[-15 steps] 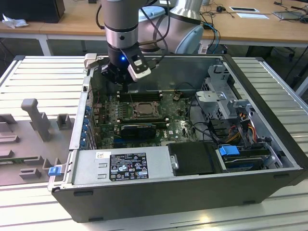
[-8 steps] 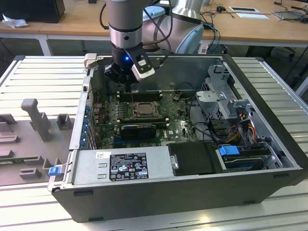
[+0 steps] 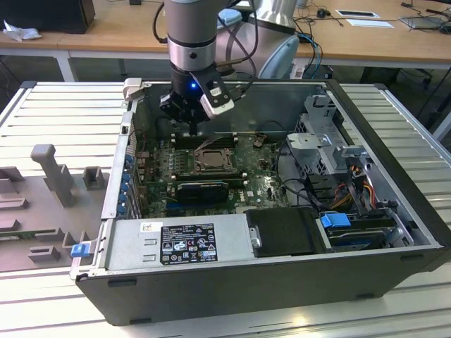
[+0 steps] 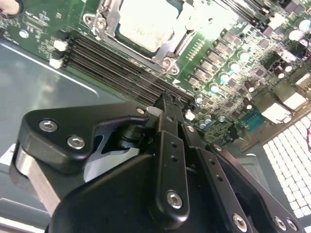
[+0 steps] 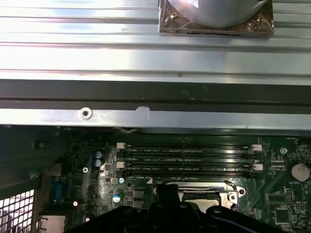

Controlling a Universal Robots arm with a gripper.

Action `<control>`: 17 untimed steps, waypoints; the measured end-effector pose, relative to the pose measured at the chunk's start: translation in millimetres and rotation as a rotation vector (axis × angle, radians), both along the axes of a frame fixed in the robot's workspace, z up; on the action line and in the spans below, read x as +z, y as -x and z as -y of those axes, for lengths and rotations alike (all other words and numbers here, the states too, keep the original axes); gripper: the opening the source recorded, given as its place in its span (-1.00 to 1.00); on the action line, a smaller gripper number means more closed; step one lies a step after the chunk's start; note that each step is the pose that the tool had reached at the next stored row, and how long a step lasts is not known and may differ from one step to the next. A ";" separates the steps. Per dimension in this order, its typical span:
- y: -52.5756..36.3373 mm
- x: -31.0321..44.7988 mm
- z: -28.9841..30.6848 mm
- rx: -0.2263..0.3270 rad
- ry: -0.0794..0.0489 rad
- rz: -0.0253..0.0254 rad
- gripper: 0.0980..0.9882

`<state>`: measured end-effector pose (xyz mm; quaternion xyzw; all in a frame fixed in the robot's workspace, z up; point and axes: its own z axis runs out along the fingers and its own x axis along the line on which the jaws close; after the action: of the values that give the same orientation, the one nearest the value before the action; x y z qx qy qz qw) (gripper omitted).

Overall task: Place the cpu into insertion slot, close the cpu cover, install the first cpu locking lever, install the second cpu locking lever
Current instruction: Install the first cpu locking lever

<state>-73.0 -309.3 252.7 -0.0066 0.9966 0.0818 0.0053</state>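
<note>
Exterior view, end effector [image 3: 192, 129] closed (nothing held), poised just beside cpu [image 3: 209, 160] seated in insertion slot [image 3: 185, 167].

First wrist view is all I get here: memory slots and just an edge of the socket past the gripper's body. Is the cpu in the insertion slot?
Observer: Yes. In the second wrist view the cpu lies flat, pale top up, inside the metal rim of the insertion slot.
Operator: Where does the gripper sit relative to it?
Observer: In the exterior view the gripper hangs above the memory slots on the socket's far side, not over the socket itself.
Operator: Anything close beside the arm?
Observer: A grey drive cage stands inside the case toward the exterior view's right, well apart from the arm.
</note>
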 end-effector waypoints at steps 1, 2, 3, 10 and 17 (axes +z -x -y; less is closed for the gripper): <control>-1.7 0.0 0.0 0.000 0.000 0.0000 -0.98; -8.0 0.0 0.0 0.000 0.000 0.0000 -0.98; -13.0 0.0 0.1 0.000 -0.002 -0.0001 -0.98; -19.9 -14.2 0.3 0.025 -0.033 0.0006 -0.98; -22.9 -21.7 -0.2 0.028 0.007 0.0016 -0.98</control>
<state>-50.1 -309.1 231.0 -0.0205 0.9967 0.0785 0.0049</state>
